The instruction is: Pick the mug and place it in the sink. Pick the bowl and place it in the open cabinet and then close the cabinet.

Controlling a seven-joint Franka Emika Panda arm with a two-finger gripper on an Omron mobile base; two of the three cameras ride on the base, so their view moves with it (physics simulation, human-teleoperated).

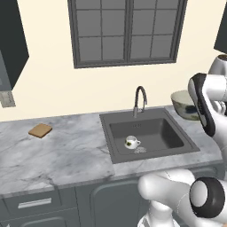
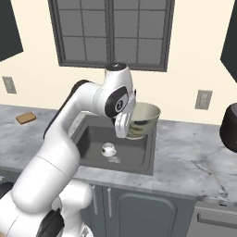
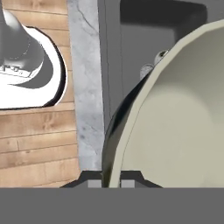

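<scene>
Counter (image 1: 66,150): grey marble top, nearest to the robot, running left and right around the sink.
Sink (image 1: 173,148): dark grey basin set into the counter, with a round silver drain (image 1: 140,150) on its floor.
Mug (image 1: 131,142): small and white, standing upright on the sink floor, just left of the drain. In the right base view the mug (image 2: 109,149) sits in the near part of the basin.
Gripper (image 2: 124,126): clenched on the near rim of the bowl, holding it up in the air.
Fingers (image 3: 129,178): in the hand view one dark tip sits on each side of the bowl's thin wall.
Bowl (image 2: 144,118): cream inside, greyish outside, tilted a little, lifted above the right side of the sink. In the left base view the bowl (image 1: 184,105) is partly behind the white arm.
Faucet (image 1: 140,99): dark and curved, at the far edge of the sink.
Brown block (image 1: 40,130): flat, lying on the counter far to the left, well apart from the sink.
Window (image 1: 127,31): dark grey frame on the far wall, above the faucet.
Cabinet: I cannot tell which one it is.
</scene>
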